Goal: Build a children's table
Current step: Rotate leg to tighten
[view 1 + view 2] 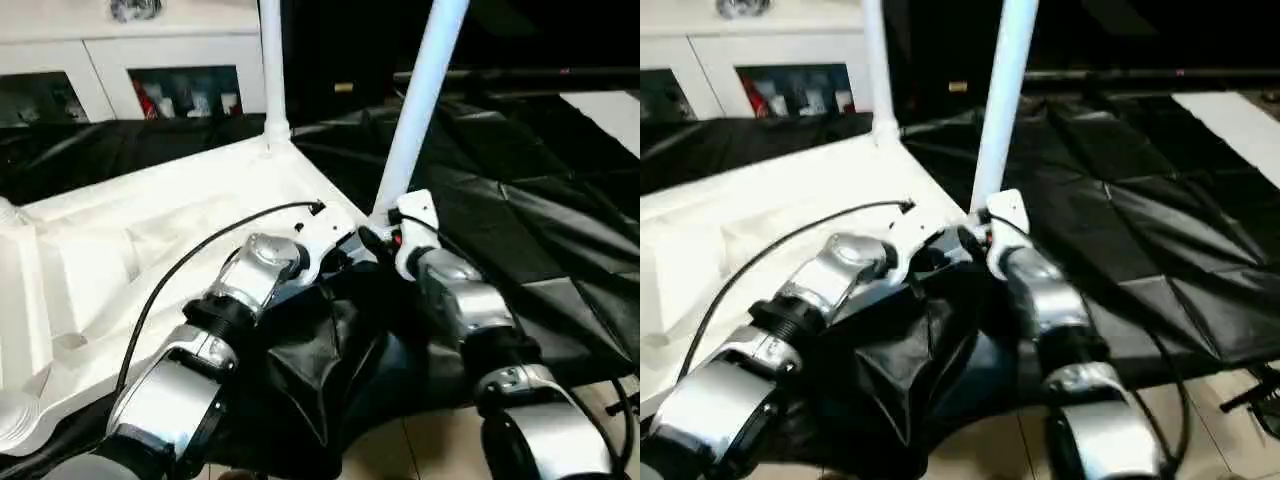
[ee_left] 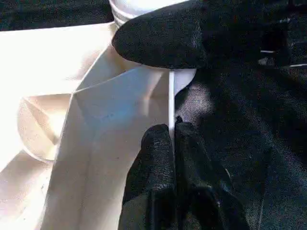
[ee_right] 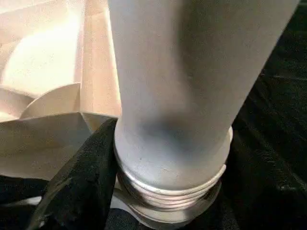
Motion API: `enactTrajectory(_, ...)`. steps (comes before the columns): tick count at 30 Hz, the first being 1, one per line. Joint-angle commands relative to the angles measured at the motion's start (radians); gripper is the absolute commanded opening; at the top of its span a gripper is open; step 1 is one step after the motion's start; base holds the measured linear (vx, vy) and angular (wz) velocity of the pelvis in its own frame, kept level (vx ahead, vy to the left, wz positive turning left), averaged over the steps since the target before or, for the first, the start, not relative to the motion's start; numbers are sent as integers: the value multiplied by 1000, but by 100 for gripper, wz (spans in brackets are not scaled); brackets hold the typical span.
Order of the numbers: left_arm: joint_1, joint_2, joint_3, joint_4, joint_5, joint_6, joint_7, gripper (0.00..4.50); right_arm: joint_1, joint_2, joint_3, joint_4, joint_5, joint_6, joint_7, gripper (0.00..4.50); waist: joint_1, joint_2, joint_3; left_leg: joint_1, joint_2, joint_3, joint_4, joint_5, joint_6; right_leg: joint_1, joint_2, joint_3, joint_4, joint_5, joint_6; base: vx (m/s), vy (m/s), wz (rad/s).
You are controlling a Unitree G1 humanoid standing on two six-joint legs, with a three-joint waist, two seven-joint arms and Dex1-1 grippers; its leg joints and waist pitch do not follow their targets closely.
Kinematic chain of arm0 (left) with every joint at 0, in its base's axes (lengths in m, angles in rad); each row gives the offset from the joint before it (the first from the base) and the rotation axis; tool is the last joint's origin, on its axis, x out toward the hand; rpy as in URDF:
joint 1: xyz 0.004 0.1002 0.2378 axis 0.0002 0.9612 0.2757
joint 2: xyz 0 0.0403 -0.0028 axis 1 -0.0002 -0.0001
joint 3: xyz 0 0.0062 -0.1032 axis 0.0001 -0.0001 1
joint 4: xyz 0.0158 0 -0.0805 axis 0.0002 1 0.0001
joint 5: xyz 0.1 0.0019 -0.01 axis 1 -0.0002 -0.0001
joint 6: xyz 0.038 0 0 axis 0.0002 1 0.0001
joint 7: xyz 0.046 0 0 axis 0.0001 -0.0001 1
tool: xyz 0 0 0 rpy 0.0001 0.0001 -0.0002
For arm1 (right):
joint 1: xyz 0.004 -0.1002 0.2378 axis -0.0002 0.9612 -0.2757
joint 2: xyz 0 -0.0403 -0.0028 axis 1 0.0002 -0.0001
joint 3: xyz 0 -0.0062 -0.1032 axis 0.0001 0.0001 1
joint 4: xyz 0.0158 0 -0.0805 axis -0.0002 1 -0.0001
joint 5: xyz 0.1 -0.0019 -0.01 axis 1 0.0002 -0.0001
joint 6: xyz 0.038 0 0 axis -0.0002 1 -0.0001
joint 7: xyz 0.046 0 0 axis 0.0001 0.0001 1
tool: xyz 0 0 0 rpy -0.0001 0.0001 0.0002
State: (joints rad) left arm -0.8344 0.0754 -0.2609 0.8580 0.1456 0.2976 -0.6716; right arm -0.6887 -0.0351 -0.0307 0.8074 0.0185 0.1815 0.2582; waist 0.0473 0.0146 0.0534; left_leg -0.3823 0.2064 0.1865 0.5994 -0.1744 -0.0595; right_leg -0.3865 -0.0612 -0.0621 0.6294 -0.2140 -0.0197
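Note:
The white tabletop (image 1: 120,250) lies upside down on black cloth, ribbed underside up. One white leg (image 1: 272,70) stands upright in the far corner socket. A second leg (image 1: 420,100) leans to the right over the near right corner; its threaded base (image 3: 168,191) sits in that socket with threads showing. My right gripper (image 1: 385,235) is shut around this leg's base, one black finger (image 3: 81,182) pressing its side. My left gripper (image 2: 171,132) is shut on the tabletop's thin rim (image 2: 171,96) just beside that corner.
Black cloth (image 1: 520,200) covers the floor to the right and behind. A white glass-door cabinet (image 1: 150,60) stands at the back left. Bare light floor (image 1: 430,450) shows near my forearms. A black cable (image 1: 200,250) loops over the tabletop.

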Motion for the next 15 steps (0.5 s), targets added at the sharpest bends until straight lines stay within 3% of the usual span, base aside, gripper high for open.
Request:
enactTrajectory(1,-44,-45,-4,-9,-5,-45,16,0,9,80,51,44,9,20,50,330,-1,6,-69,21,26,-15,-67,-167,23,50,-79,48,-80,-42,-249,0,0,0)
enactTrajectory(6,-31,-33,-10,-11,-18,-87,-16,0,-4,68,62,48,0,-8,58,372,-4,8,-69,20,26,-16,-66,-167,29,50,-80,48,-79,-26,-255,0,0,0)
enactTrajectory(9,-6,-12,-10,-36,-21,-103,-54,0,4,37,57,10,0,-9,84,372,-6,7,-69,20,27,-16,-68,-170,32,50,-80,48,-79,-29,-257,0,0,0)
enactTrajectory(15,42,37,-12,-77,-36,-167,-141,0,80,-63,85,-139,0,30,208,372,-2,2,-75,15,28,-15,-62,-93,82,58,-80,47,-66,112,-270,0,0,0)
